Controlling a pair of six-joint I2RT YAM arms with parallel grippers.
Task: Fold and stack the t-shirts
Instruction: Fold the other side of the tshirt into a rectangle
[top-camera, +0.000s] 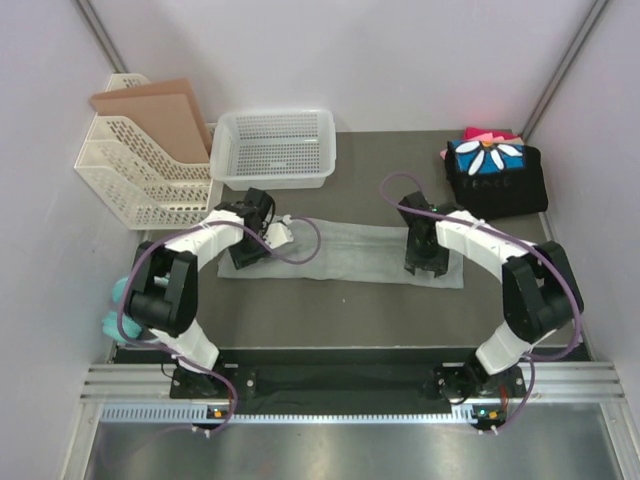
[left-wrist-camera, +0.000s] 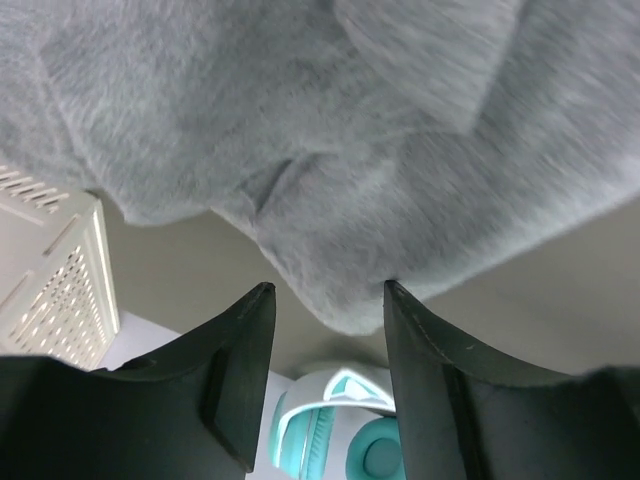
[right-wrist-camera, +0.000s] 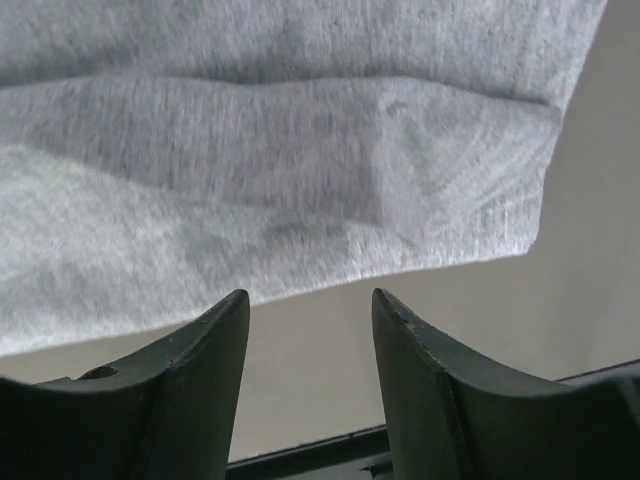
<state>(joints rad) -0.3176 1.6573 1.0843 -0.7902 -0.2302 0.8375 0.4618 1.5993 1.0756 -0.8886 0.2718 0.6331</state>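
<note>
You are seeing the spread shirt (top-camera: 350, 255) lying mid-table (top-camera: 350, 310), the basket (top-camera: 273, 147) sitting behind it, the file rack (top-camera: 135, 170) standing rear-left, and the folded shirts (top-camera: 497, 175) stacked rear-right.

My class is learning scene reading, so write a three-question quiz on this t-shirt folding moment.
1. True or false: the left gripper holds the grey t-shirt.
2. Where is the daisy-print t-shirt? A far right corner; B near left corner; C under the grey t-shirt.
3. Which container stands just right of the file rack?
Key: 1 false, it is open; 2 A; 3 white mesh basket.
</note>
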